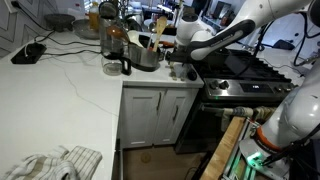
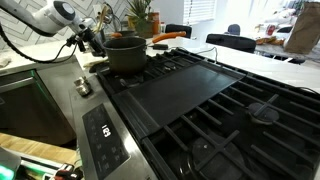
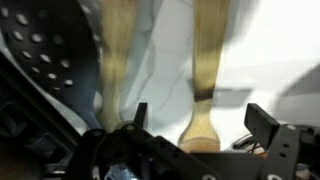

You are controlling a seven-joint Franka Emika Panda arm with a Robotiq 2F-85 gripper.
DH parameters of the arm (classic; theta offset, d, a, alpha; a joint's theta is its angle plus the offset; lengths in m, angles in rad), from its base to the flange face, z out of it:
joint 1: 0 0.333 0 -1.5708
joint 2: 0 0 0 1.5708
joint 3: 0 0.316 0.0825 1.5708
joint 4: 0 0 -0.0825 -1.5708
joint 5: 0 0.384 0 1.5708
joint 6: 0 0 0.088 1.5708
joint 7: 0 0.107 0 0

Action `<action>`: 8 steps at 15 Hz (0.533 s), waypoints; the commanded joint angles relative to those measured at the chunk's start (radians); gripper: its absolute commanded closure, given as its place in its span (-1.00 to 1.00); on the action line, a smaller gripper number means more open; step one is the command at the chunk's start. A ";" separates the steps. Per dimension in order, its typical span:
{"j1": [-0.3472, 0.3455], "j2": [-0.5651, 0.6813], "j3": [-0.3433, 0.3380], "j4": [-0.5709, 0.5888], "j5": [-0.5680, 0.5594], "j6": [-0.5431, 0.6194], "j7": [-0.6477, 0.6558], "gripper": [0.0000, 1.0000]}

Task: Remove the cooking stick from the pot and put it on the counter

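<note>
Black gripper (image 3: 202, 118) hanging over white veined stone counter (image 3: 280, 50). Fingers (image 3: 140, 115) standing apart, clamping nothing. Slim pale tan cooking stick (image 3: 208, 55) showing blurred between fingers, touching neither. Second tan wooden utensil (image 3: 120, 55) showing just beside it. What stick is resting on: cannot tell. In exterior view, gripper (image 2: 92, 42) hovering just beside small dark round pot (image 2: 125, 58) sitting at corner of black stove top (image 2: 200, 100). White robot arm (image 1: 225, 35) reaching across stove top.

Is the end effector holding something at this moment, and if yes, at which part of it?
Nothing seems held. The end effector is open; a blurred wooden utensil sits between its fingers, apparently touching neither.
</note>
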 commanded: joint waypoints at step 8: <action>-0.046 -0.442 -0.007 -0.018 0.307 -0.680 -0.365 -1.00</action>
